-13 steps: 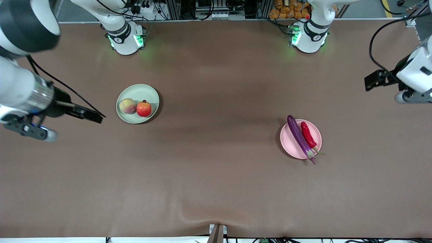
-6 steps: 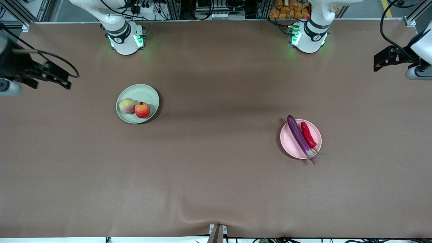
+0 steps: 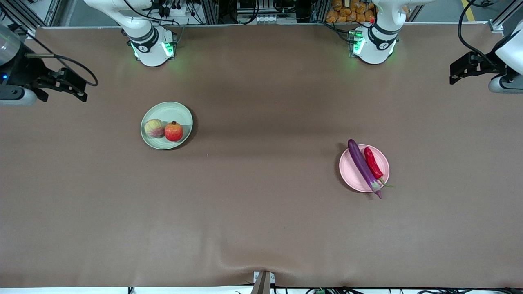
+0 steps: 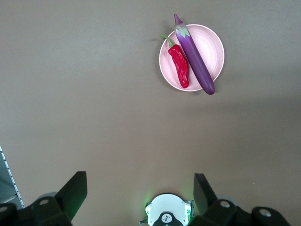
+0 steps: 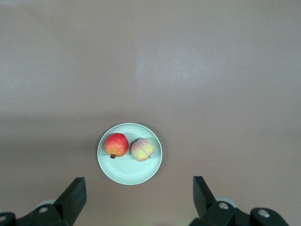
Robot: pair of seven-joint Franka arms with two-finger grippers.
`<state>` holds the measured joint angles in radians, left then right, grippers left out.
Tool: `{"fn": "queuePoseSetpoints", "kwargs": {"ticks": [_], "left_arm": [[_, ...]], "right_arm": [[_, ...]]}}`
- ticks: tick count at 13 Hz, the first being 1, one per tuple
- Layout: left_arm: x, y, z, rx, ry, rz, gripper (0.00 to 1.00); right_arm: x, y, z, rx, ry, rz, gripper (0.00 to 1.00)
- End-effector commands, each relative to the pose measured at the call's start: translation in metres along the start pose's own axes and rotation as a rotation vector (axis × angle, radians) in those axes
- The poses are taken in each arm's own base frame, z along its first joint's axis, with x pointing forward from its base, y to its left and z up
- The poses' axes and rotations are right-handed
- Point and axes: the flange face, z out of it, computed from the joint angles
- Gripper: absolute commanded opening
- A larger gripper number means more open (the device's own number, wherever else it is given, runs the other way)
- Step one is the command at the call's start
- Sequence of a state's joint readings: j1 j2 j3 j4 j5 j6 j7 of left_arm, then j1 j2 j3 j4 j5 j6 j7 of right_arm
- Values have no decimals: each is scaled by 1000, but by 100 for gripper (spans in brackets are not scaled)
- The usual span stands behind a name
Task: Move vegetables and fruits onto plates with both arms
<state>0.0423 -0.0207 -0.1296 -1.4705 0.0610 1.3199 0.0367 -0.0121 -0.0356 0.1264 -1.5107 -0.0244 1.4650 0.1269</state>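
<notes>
**Produce plated, both grippers spread and empty**

Front view: you see peach (image 3: 154, 128) and pomegranate (image 3: 174, 131) side by side on the green plate (image 3: 179, 111) toward the right arm's end; eggplant (image 3: 362, 165) and chili (image 3: 372, 162) lie on the pink plate (image 3: 352, 179). Right gripper (image 3: 75, 86) and left gripper (image 3: 459, 72) hang high at the table's ends.

Left wrist view: spread fingers (image 4: 75, 190), holding nothing.

Right wrist view: likewise spread fingers (image 5: 74, 195).

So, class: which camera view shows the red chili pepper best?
The left wrist view: the red chili pepper lies unobstructed on the pink plate beside the eggplant, its curled green stem plain. The front view shows the pepper smaller, its stem thin. The right wrist view does not show it.
</notes>
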Motion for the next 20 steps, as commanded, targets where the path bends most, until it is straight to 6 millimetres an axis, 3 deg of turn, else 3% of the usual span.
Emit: {"fn": "queuePoseSetpoints", "kwargs": {"ticks": [1, 4, 6, 20], "left_arm": [[-9, 3, -4, -24, -7, 9, 100], [-8, 4, -4, -45, -2, 4, 100], [-2, 4, -3, -51, 18, 1, 100], [9, -4, 3, -53, 36, -9, 100]], "right_arm": [[-10, 30, -3, 55, 24, 26, 100], [-1, 33, -22, 50, 71, 15, 100], [0, 53, -21, 54, 68, 48, 100], [-4, 68, -24, 27, 47, 109, 100]]}}
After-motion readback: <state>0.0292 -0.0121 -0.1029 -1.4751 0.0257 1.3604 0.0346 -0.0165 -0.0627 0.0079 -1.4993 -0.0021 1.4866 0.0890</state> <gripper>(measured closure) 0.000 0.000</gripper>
